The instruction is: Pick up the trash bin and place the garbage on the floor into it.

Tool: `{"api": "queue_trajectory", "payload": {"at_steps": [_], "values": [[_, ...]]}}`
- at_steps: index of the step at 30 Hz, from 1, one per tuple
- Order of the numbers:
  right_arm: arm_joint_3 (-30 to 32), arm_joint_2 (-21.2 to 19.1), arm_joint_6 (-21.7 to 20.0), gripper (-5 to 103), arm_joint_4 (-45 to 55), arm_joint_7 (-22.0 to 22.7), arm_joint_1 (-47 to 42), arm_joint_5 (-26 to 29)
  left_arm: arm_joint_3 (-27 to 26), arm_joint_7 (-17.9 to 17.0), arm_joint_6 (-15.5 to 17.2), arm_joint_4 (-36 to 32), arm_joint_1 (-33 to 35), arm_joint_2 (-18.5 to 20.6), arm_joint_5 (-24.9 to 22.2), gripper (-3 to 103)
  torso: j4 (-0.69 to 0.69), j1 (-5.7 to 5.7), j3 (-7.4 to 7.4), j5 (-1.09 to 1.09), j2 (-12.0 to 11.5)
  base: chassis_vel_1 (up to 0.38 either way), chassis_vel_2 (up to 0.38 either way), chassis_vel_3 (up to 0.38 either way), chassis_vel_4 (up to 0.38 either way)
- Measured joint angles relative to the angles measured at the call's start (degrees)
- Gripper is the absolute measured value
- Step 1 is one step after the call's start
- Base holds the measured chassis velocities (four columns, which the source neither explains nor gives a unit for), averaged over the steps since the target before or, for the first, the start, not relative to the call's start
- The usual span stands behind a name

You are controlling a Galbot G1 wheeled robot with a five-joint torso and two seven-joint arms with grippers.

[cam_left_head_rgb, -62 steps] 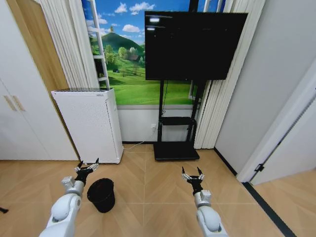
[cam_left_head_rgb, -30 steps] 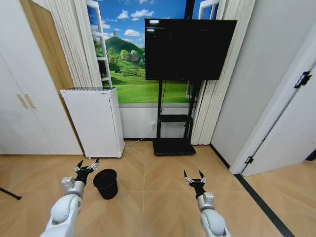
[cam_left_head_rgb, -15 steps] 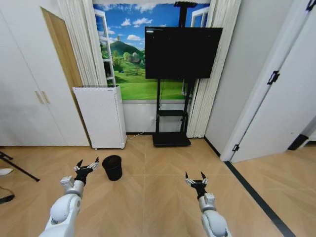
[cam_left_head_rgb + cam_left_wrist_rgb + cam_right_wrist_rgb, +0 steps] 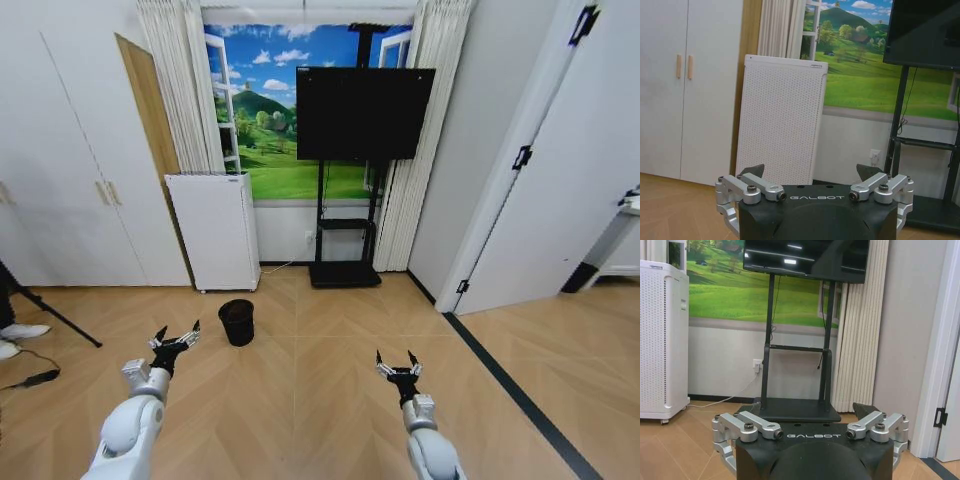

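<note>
The trash bin (image 4: 237,322) stands on the floor (image 4: 320,390) beyond both spread claws.

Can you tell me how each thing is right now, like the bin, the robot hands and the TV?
trash bin: upright on the floor, mouth open, nothing touching it.
left gripper: open, holding nothing, short of the bin.
right gripper: open, holding nothing, out over bare floor.
TV: screen dark, on its black stand.
white perforated appliance: upright against the wall.
wardrobe doors: shut.
</note>
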Motion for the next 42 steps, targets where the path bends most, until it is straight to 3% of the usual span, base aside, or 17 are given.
{"api": "queue_trajectory", "payload": {"at_steps": [12, 42], "values": [[-0.62, 0.39, -1.06, 100, 1.89, 0.95, -1.21, -1.08, -0.65, 0.01, -0.11, -0.56, 0.69, 1.42, -1.21, 100, 0.04, -0.06, -0.04, 0.0, 0.01, -0.017, 0.012, 0.016, -0.014], [-0.41, 0.08, -1.06, 100, 0.52, 1.03, -1.01, -1.16, -0.21, 0.04, -0.08, 0.31, -0.12, 0.83, -0.76, 100, 0.03, -0.05, -0.05, 0.0, -0.02, 0.014, 0.013, -0.014, -0.015]]}}
